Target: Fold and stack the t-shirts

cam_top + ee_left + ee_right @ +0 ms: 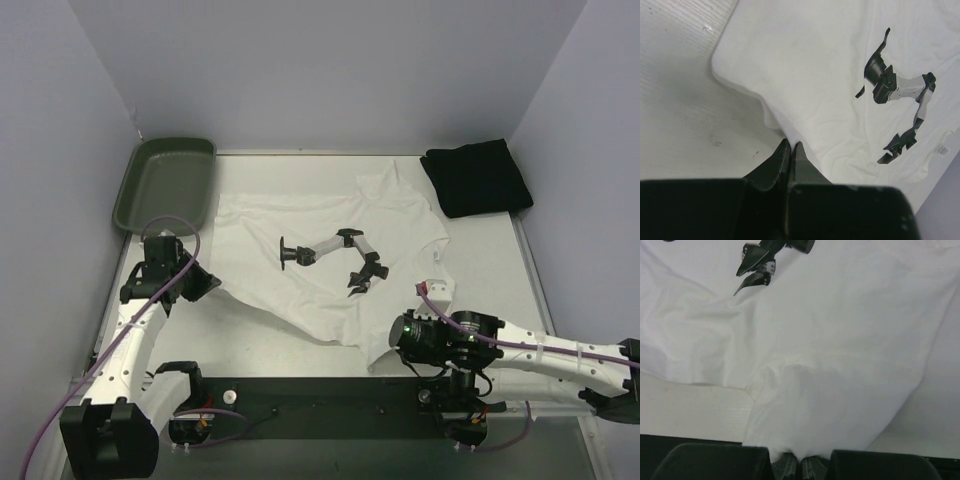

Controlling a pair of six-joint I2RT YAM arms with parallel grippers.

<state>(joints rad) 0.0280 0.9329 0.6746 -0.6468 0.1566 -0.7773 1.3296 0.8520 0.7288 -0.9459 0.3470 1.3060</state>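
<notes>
Over at the far left, a dark green tray [170, 145] is sitting apart from the work, and just in front of it the left gripper [791, 150] is pinching the left edge of the white t-shirt [260, 235], its fingers pressed together with only a thin fold of cloth between them. From that pinch the shirt is spreading away to the right and towards the back wall, lying mostly flat on the table [250, 340] with its printed side up (the print is a drawing of a robot arm, not a real one). Its long axis is running roughly left to right, and the near edge is sagging in a slanted line between the two arms.

Further right, the right gripper [801, 462] is clamping the near right corner of that same shirt, jaws closed on a bunched tuck of fabric, so each arm is gripping the end nearest to it. All the loose cloth is lying beyond the fingers, which suggests both arms are getting ready to carry the near edge away over the body.

At the far right, the black t-shirt [477, 178] is resting already folded, well apart from both grippers.
</notes>
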